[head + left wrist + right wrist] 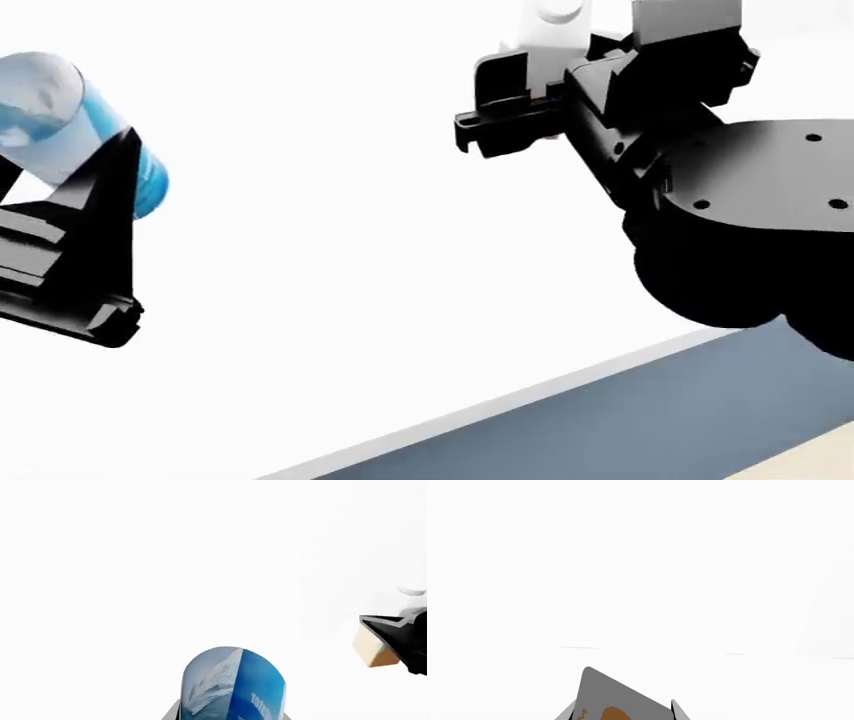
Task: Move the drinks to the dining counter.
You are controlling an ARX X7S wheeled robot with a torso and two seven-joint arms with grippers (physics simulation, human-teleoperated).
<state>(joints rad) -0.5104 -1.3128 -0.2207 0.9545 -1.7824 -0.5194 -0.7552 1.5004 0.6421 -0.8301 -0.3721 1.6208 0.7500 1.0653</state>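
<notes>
The water bottle (67, 110), clear with a blue label, is tilted at the head view's left, and my left gripper (74, 150) is shut on it. Its label fills the near part of the left wrist view (233, 685). My right gripper (561, 85) is shut on the white carton (550, 25); only the carton's cap and top show above the black fingers. In the right wrist view the carton (620, 697) shows a grey face with an orange mark between the fingers (675, 709). Both drinks hang over the dining counter's white top (334, 300). Whether either touches it is unclear.
The counter's near edge runs diagonally, with its slate-blue side panel (641, 420) below and a strip of tan floor (834, 455) at the corner. From the left wrist view, the right gripper (403, 640) and the carton's tan base (372, 649) sit close to the side.
</notes>
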